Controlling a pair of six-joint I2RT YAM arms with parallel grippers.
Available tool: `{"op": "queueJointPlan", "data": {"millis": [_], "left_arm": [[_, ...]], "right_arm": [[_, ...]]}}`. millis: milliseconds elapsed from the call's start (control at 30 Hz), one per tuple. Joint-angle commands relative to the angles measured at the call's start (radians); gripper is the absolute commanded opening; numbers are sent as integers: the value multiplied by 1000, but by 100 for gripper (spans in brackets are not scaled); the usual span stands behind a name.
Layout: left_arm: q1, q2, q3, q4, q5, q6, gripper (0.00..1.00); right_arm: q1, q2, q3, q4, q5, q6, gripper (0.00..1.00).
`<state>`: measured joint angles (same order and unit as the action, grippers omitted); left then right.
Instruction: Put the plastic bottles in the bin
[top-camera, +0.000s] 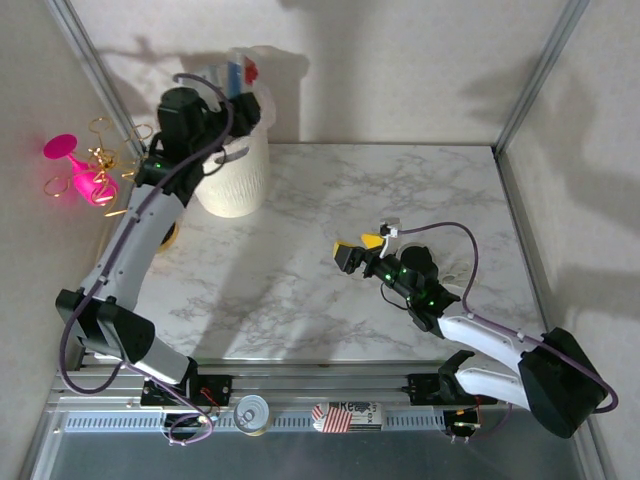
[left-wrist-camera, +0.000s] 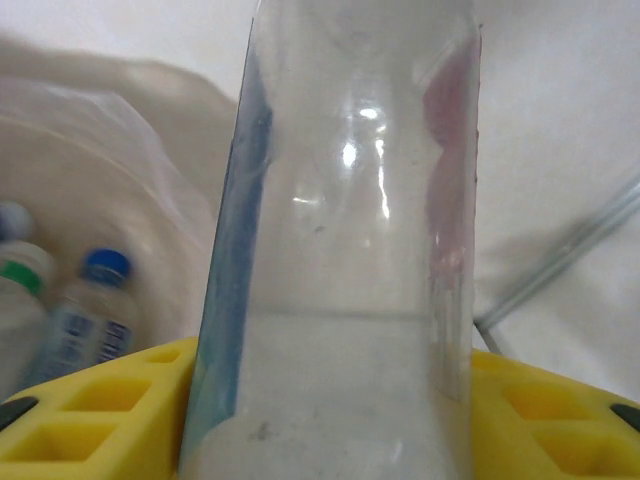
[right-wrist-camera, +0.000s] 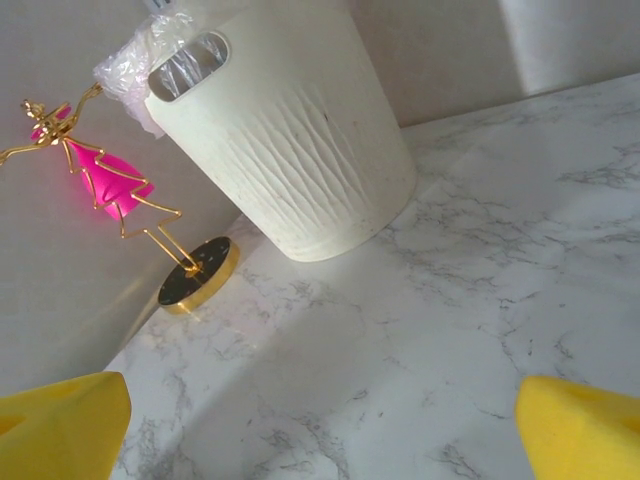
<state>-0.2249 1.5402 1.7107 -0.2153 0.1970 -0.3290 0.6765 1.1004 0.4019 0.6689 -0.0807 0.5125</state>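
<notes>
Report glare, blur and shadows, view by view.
Top external: hard arm shadows on the back wall and marble table; the pink ornament looks oversaturated. Left wrist: the held bottle is close and soft, with bright glints. Right wrist: the bin is sharp, the yellow fingertips blurred.

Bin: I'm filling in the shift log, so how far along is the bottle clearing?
Done: several bottles already lie inside the bin. In hand: the left claw, shut on a clear bottle, holds it above the bin. Left: release it. The right claw hangs open and empty over the table; a red-labelled item on the front rail may be another bottle.
</notes>
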Motion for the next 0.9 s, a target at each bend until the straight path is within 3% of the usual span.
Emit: {"op": "queueJointPlan", "data": {"millis": [0, 167, 367, 633, 800, 867], "left_arm": [[53, 26, 78, -85, -41, 52, 43], [122, 66, 103, -116, -93, 72, 43], [142, 146, 171, -206, -161, 108, 43], [134, 208, 194, -245, -84, 55, 45], [132, 221, 197, -239, -96, 44, 58], [133, 223, 202, -239, -99, 40, 73]], "right_arm": [[-5, -36, -15, 7, 10, -10, 99], [-5, -60, -21, 0, 21, -12, 99], [-5, -60, -18, -8, 22, -12, 99], [-5, -55, -15, -9, 21, -9, 99], [-5, -60, -17, -18, 25, -12, 99], [-5, -60, -17, -19, 28, -14, 99]]}}
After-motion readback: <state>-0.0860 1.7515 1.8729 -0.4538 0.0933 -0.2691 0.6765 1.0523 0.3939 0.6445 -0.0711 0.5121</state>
